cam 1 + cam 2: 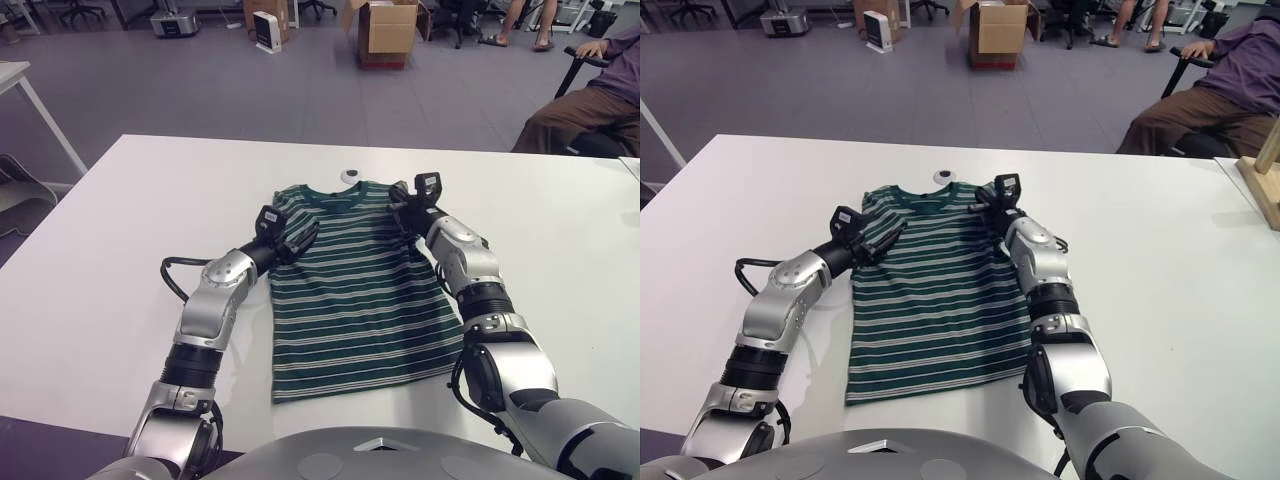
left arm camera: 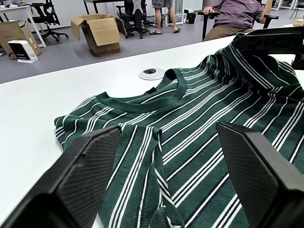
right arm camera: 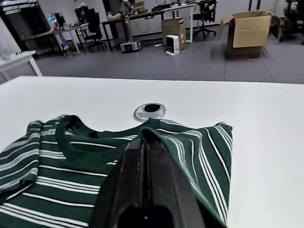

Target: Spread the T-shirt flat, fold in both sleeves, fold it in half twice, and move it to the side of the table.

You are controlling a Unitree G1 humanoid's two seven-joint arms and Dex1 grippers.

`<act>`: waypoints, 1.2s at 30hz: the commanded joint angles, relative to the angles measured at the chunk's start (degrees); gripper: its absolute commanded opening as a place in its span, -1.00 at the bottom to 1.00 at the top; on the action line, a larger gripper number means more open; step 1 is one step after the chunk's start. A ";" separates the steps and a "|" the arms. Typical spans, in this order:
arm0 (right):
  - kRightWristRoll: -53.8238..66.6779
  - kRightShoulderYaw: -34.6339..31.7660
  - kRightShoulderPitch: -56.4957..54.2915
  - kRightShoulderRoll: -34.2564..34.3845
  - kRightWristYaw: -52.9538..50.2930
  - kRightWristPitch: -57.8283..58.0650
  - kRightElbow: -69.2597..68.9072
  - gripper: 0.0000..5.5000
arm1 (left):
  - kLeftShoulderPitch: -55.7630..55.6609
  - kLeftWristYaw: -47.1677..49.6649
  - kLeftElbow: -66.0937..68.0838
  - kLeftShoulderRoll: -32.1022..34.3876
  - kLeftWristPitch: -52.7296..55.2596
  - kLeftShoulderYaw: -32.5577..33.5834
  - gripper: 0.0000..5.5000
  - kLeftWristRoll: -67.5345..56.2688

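Note:
A green T-shirt (image 1: 350,290) with white stripes lies on the white table (image 1: 110,250), collar away from me. My left gripper (image 1: 292,238) hovers over the shirt's left shoulder. It stands open, its fingers (image 2: 90,175) spread wide above the left sleeve (image 2: 142,190), which lies folded in on the chest. My right gripper (image 1: 408,207) is at the right shoulder. In the right wrist view its fingers (image 3: 145,171) are pressed together, shut on the right sleeve (image 3: 209,142), whose cloth rises to the tips.
A round cable grommet (image 1: 350,176) sits in the table just beyond the collar. Bare table stretches left and right of the shirt. A wooden stand (image 1: 1265,180) is at the table's far right edge. A cardboard box (image 1: 387,30) stands on the floor behind.

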 commanded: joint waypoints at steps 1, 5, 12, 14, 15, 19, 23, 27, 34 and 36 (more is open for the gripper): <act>-3.35 4.70 1.64 1.08 1.58 -0.54 -1.91 -0.99 | 0.54 0.14 0.76 0.38 -0.35 -0.29 0.34 1.02; -6.35 8.98 4.21 0.41 4.30 -0.95 -4.04 -0.99 | 0.65 0.20 0.89 0.38 -0.46 -0.34 0.34 1.16; -7.47 9.27 4.57 0.25 4.89 -0.97 -5.56 -0.78 | 1.10 -1.05 0.05 0.57 -0.38 -0.79 0.39 1.19; -6.20 9.01 4.93 0.28 6.71 -0.49 -8.00 -0.64 | 1.36 -1.94 -0.58 0.81 -0.53 -1.22 0.51 1.18; -5.43 9.17 5.53 -0.07 8.19 0.10 -9.90 -0.59 | 1.56 -2.65 -1.06 1.11 -0.77 -1.60 0.55 1.28; -4.31 15.51 13.73 -16.39 30.69 -2.05 -28.29 -0.35 | 4.47 -9.83 -7.17 8.23 -5.37 -1.41 0.77 1.65; -5.10 12.46 19.87 -39.67 50.81 -13.63 -31.64 0.00 | 16.07 -30.88 -18.48 30.42 -15.16 -3.75 0.96 4.52; -9.14 13.68 23.48 -49.02 58.06 -33.16 -26.30 0.27 | 23.64 -40.17 -21.27 44.91 -26.65 -2.68 0.96 10.48; -11.09 14.43 28.45 -53.66 59.06 -57.99 -20.50 0.36 | 26.70 -39.36 -23.52 47.34 -37.62 -4.04 0.96 16.16; -12.57 15.33 29.04 -52.83 57.40 -62.19 -19.31 0.36 | 26.15 -37.95 -23.72 45.64 -39.14 -5.94 0.96 18.45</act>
